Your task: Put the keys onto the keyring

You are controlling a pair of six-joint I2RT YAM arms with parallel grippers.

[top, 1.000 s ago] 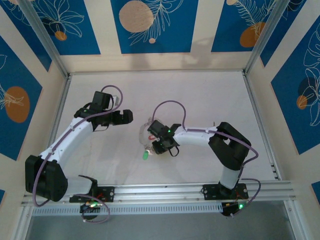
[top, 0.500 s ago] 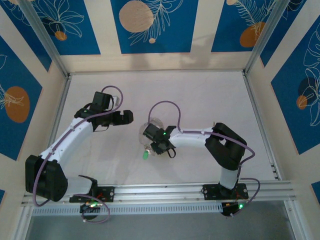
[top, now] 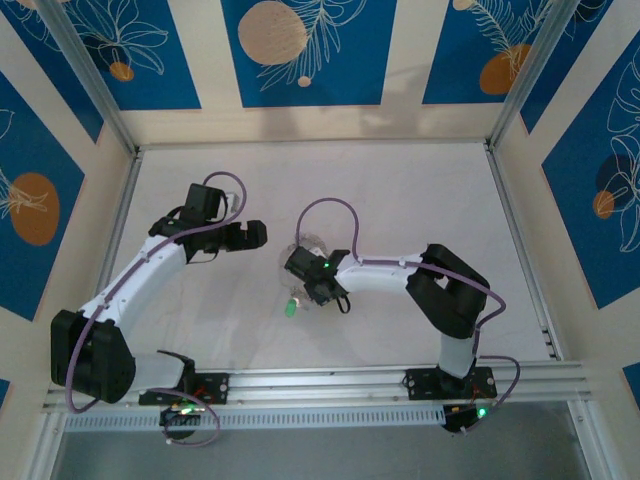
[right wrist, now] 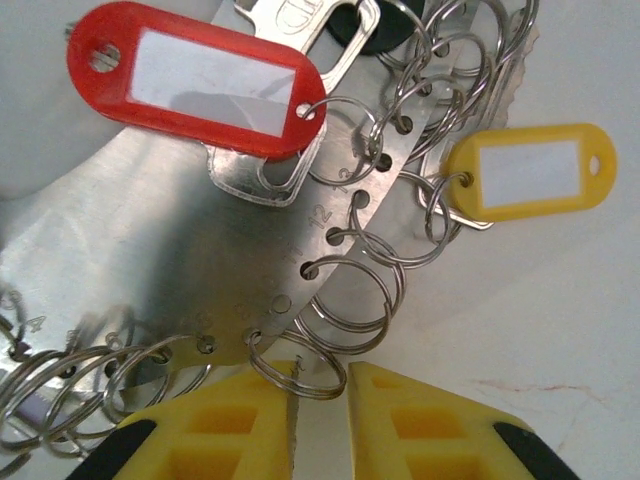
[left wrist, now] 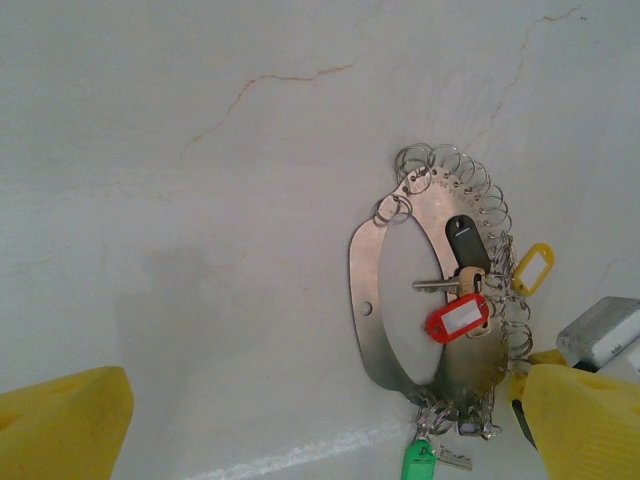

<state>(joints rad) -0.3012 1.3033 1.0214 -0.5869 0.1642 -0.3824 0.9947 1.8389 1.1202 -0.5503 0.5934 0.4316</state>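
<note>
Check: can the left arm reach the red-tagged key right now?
Probably yes: the left gripper is open, bare table lies before the red tag, and the right gripper sits at the keyring's far edge.

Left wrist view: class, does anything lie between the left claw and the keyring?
Nothing visible does. Bare table lies between the open left claw and the keyring. The right claw is at the keyring's far edge, off that path.
</note>
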